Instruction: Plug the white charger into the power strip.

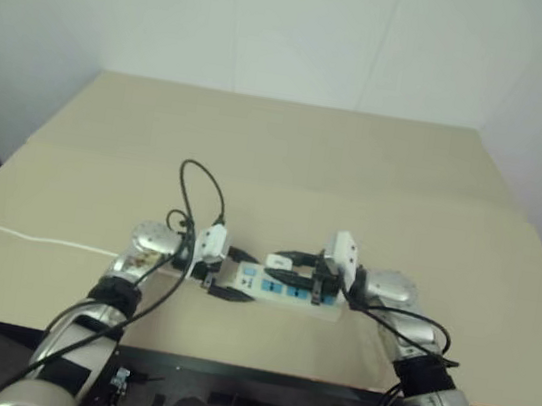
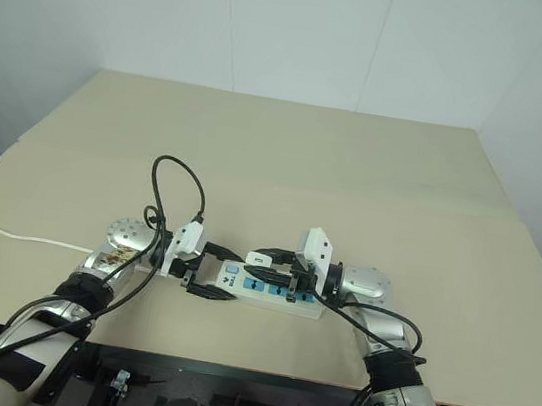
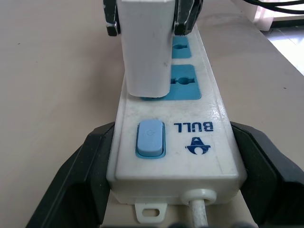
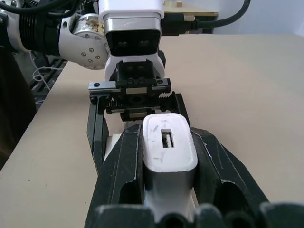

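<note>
On the table (image 1: 288, 155), left gripper (image 3: 173, 156) straddling power strip (image 3: 190, 142) end, right gripper (image 4: 166, 166) clamping white charger (image 4: 168, 147), prongs hidden.

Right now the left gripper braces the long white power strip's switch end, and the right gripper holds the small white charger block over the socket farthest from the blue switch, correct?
No. In the left wrist view the small white charger block, held by the right gripper, sits at the socket nearest the blue switch. The left gripper does brace the long white power strip.

The power strip (image 3: 175, 142) carries the blue word "BULL" beside its switch, with a small blue logo below it.
</note>
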Action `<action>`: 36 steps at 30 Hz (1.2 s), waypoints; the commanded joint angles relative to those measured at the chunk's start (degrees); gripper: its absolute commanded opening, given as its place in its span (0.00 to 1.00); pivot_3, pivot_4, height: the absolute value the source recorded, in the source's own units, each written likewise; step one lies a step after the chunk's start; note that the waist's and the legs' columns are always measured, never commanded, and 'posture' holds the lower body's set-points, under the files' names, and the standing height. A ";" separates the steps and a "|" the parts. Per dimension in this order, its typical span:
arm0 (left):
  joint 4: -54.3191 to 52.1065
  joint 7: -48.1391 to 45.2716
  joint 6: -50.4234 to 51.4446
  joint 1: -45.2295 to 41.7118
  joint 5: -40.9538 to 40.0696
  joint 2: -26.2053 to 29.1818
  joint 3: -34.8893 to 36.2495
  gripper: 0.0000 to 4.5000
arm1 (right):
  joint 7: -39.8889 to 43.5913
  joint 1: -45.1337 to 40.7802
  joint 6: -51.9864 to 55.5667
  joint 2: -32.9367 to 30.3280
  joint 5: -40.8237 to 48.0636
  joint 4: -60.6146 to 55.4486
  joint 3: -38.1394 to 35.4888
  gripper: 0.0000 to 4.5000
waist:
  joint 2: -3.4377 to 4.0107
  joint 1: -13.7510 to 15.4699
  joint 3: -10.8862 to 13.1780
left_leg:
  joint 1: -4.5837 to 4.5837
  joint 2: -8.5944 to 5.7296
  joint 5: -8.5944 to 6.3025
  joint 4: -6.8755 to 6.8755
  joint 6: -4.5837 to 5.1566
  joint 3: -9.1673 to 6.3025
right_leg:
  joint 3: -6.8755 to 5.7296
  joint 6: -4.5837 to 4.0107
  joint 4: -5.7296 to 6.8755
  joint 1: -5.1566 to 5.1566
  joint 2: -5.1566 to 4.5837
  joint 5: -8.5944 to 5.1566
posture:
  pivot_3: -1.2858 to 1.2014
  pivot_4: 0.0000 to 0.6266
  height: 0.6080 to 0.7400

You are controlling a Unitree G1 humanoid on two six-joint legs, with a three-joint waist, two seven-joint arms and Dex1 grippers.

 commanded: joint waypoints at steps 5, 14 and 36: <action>0.77 -0.59 -0.40 1.63 2.98 1.40 -1.66 0.73 | -0.11 1.76 2.97 -0.84 -4.93 3.92 4.21 0.25 | 0.00 -0.16 -0.02 | 0.07 0.00 0.00 -0.03 0.00 0.00 | 0.01 0.01 0.00 0.04 0.00 -0.02 | 0.52 0.24 1.00; 0.32 -0.35 -0.31 2.00 2.98 1.50 -1.66 0.73 | 0.11 1.92 3.75 -1.50 -4.61 4.07 4.19 0.25 | 0.02 -0.39 -0.09 | 0.19 0.01 0.00 -0.08 0.00 0.02 | 0.03 0.06 0.02 0.11 0.01 -0.09 | 0.52 0.24 1.00; -0.91 -0.19 0.85 2.41 0.91 0.70 -0.21 0.89 | 1.13 1.45 12.20 -1.48 -3.33 -1.75 3.89 1.00 | 0.00 -0.72 -0.13 | 0.20 0.03 -0.01 -0.11 0.00 0.02 | 0.04 0.09 0.01 0.09 0.03 -0.14 | 0.52 0.24 1.00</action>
